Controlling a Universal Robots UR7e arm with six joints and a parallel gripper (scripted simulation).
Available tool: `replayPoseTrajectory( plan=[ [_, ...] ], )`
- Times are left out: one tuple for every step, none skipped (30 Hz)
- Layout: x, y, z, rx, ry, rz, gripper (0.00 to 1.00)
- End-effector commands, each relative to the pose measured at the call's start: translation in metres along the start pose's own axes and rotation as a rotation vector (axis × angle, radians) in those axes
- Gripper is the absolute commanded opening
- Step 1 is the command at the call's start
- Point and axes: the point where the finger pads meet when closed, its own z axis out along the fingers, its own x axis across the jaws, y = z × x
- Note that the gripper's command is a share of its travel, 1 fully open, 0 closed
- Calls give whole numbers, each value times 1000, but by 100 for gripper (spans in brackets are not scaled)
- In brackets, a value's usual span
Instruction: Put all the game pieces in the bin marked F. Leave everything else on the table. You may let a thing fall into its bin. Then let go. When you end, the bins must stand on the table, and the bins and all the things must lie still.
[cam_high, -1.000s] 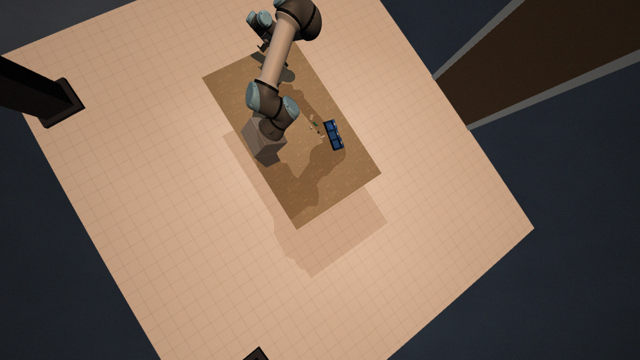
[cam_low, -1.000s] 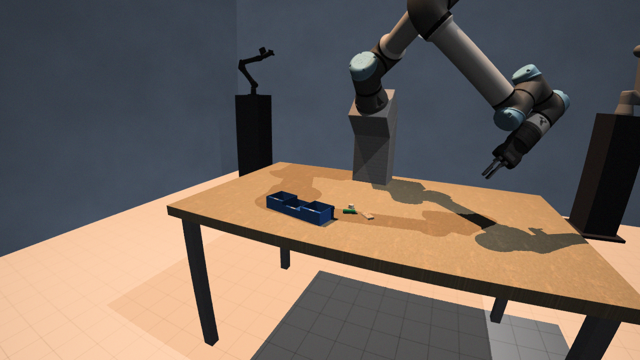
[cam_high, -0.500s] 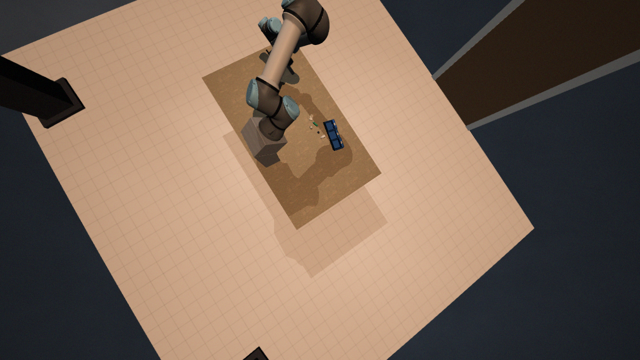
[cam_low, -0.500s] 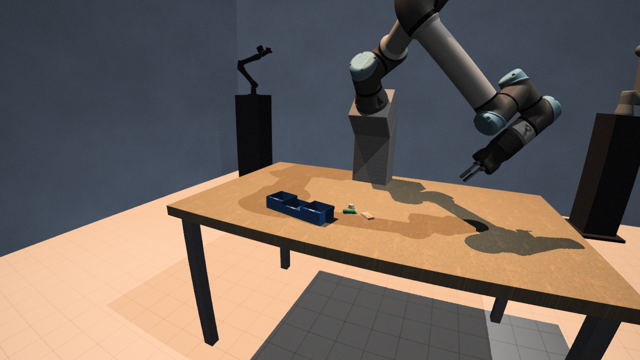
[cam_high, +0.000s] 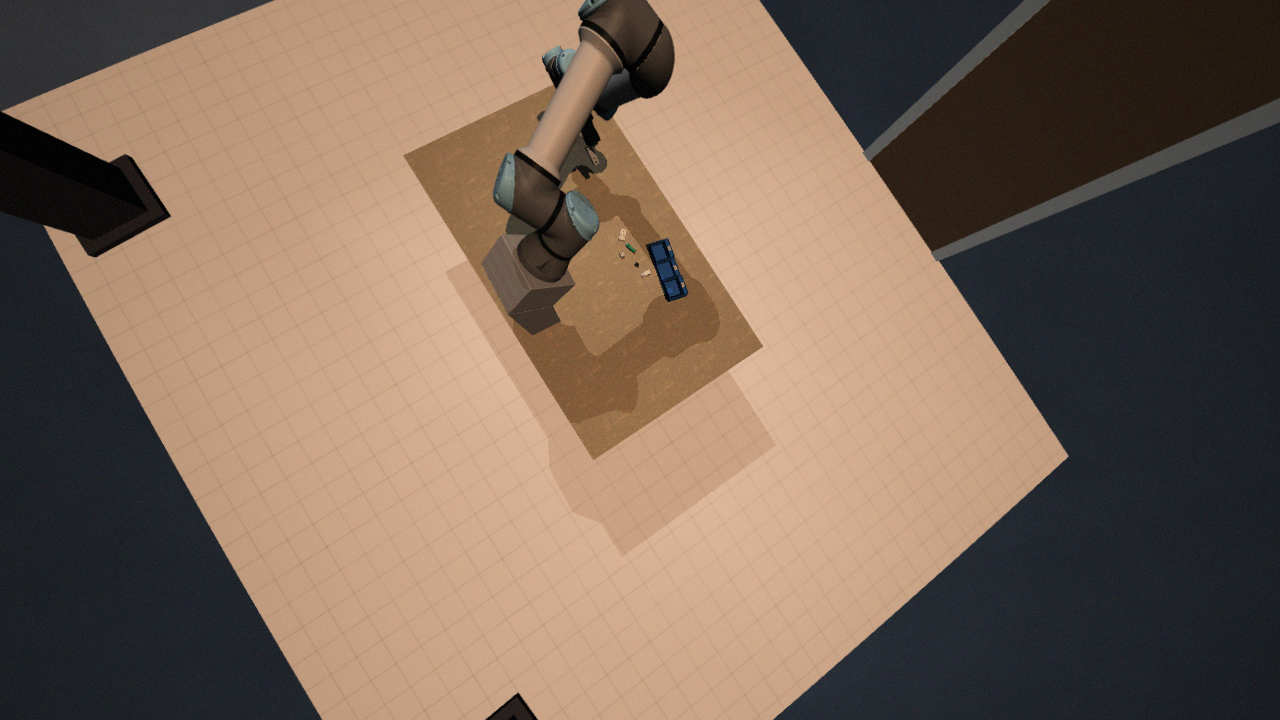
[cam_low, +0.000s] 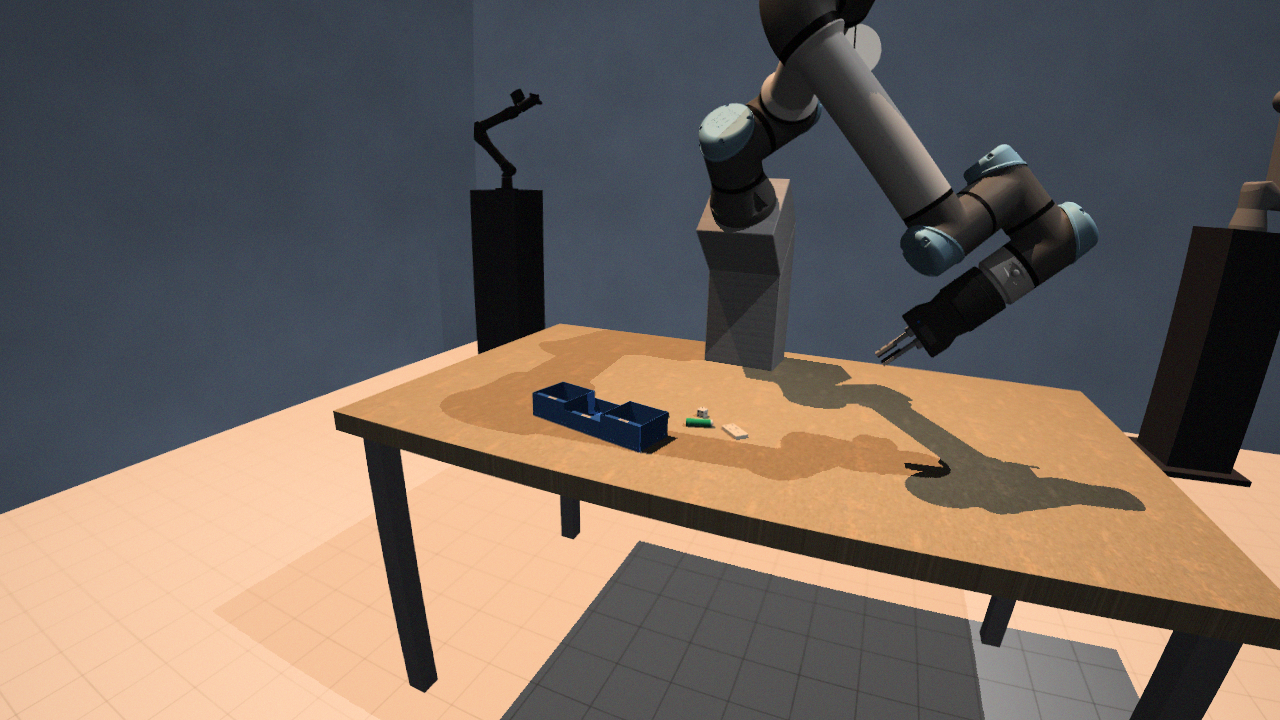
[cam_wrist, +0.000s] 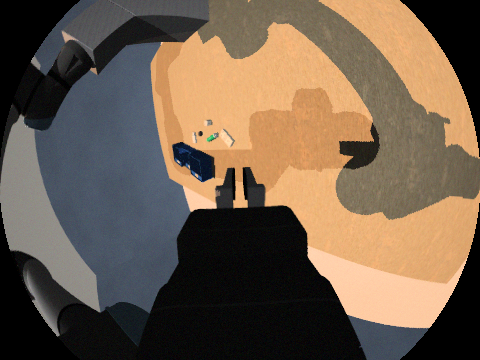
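Note:
My gripper (cam_high: 593, 158) (cam_low: 881, 356) (cam_wrist: 239, 177) is slightly open, with nothing between its fingers. It hangs above the table, away from the pieces. A pale flat block with dark marks (cam_high: 622, 233) (cam_low: 734, 431) (cam_wrist: 227, 138) lies beside a green cylinder (cam_high: 631, 248) (cam_low: 698, 422) (cam_wrist: 212, 138). A small whitish cube (cam_high: 622, 255) (cam_low: 702, 411) (cam_wrist: 208, 122), a small dark piece (cam_high: 636, 264) (cam_wrist: 200, 133) and a small pale piece (cam_high: 645, 273) (cam_wrist: 194, 137) lie near them. Three joined blue bins (cam_high: 673, 286) (cam_low: 617, 433) (cam_wrist: 206, 167) stand on the table; their letters are too small to read.
The wooden table (cam_high: 617, 429) (cam_low: 1029, 537) carries the arm's shadows. The arm's grey pedestal (cam_high: 528, 277) (cam_low: 747, 304) stands at the table's back edge. Dark pedestals (cam_low: 508, 268) (cam_low: 1226, 358) with other arms stand beyond the table.

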Motion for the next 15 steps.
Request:
replayPoseTrajectory(
  plan=[
    [-15,0,20,109,-19,-22,31],
    [-20,-1,27,109,-19,-22,31],
    [-24,-1,32,109,-19,-22,31],
    [-24,-1,32,109,-19,-22,31],
    [-24,-1,32,109,-19,-22,31],
    [-24,-1,32,109,-19,-22,31],
    [-24,-1,32,109,-19,-22,31],
    [-29,-2,39,158,-25,-30,31],
    [-34,-3,45,199,-29,-37,31],
    [-40,-4,52,199,-29,-37,31],
    [-42,-4,55,199,-29,-37,31],
    [-42,-4,55,199,-29,-37,31],
    [-42,-4,55,199,-29,-37,31],
    [-42,-4,55,199,-29,-37,31],
    [-48,-6,62,249,-29,-43,31]
  ],
)
